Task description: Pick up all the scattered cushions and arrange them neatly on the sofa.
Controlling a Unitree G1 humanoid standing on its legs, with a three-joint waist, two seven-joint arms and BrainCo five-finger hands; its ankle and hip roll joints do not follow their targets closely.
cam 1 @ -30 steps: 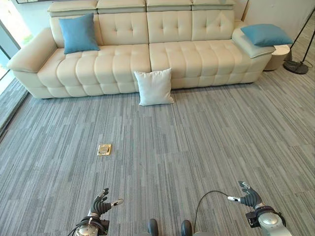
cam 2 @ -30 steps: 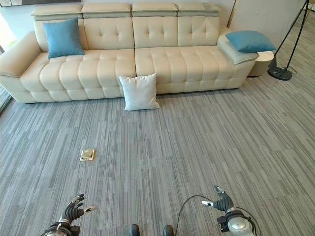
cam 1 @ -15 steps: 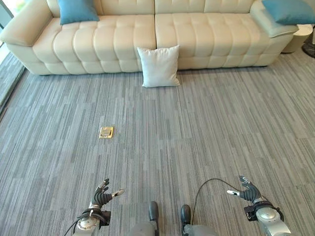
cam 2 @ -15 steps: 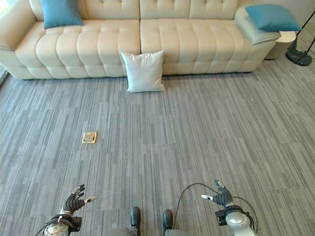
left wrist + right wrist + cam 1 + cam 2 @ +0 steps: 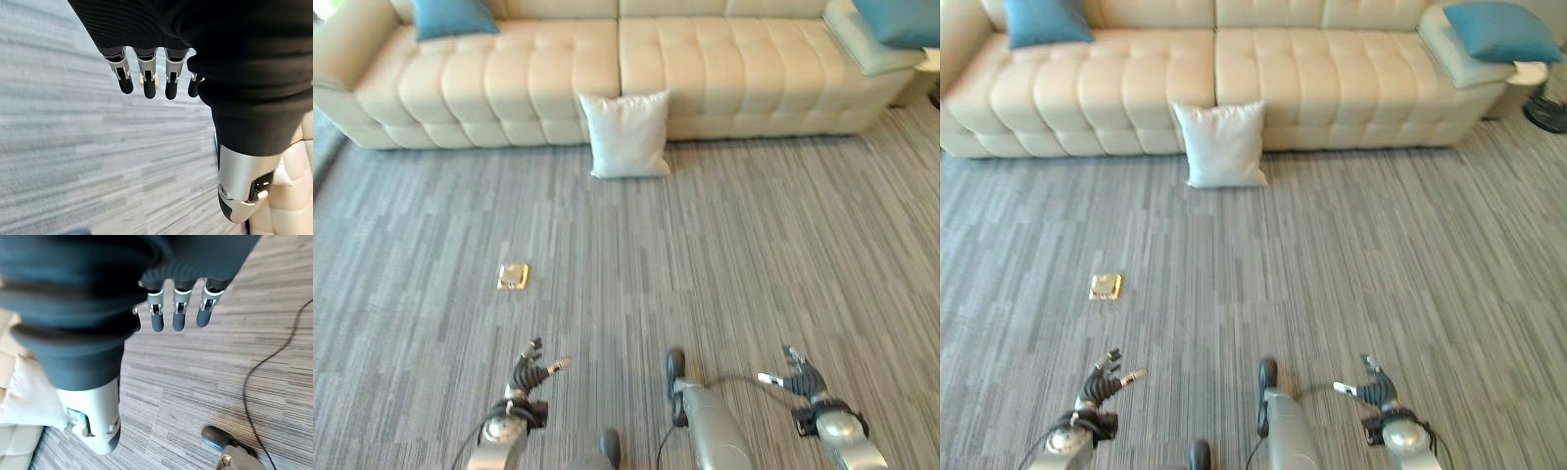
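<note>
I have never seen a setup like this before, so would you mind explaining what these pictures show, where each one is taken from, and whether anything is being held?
This is a two-legged humanoid robot with two arms. Two pictures come from a stereo camera on its head, looking down at the room; the other two come from cameras on its wrists, looking along each hand.

The left hand and right hand hang low over the grey carpet with relaxed fingers, holding nothing.

Ahead stands a cream sofa. A white cushion sits on the floor, leaning against the sofa's front. One blue cushion rests on the seat at the left; another blue cushion lies on the right armrest. A small brass floor plate is set in the carpet.
</note>
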